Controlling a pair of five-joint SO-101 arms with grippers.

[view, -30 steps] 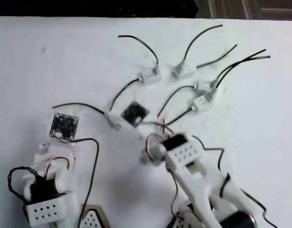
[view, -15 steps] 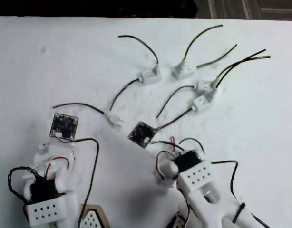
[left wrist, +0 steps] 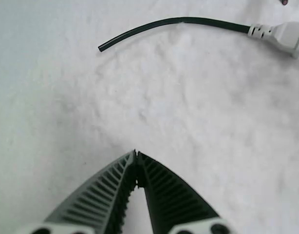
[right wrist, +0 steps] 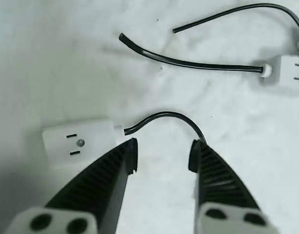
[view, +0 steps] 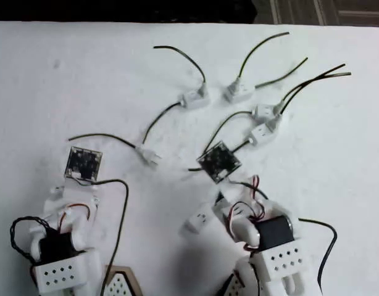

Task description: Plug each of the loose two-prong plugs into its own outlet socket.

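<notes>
Spread wide on the right tool (right wrist: 162, 153), nothing gripped, low over the white bench (right wrist: 52, 58). Just beside one finger (right wrist: 113, 173), a white outlet socket (right wrist: 79, 141) lying flat, slots up; touching that fingertip or merely overlapped by it, impossible to tell. Out of the socket, a short dark stub cord (right wrist: 164, 115) arching across to the other fingertip. Farther off in the right wrist view, a second socket (right wrist: 291, 68) cut off by the frame edge, its long cord (right wrist: 188, 61) ending loose on the bench, and beyond that another cord (right wrist: 227, 13) running off toward the frame edge. Shut tip to tip on the left tool (left wrist: 136, 157), nothing between the fingers, above bare bench. Well apart from it, a white two-prong plug (left wrist: 285, 36), cropped at the frame edge, prongs not to be made out, trailing a dark plug cord (left wrist: 174, 22) to a cut end. In the high view, the outlet socket beside the right arm's wrist, the fingers there hard to pick out under wiring and the square camera board (view: 219, 161); the plug mid-bench, in no socket, between the two arms; toward the far edge, a scatter of white connectors (view: 239, 91) with curling cords, too small to sort plug from socket.
</notes>
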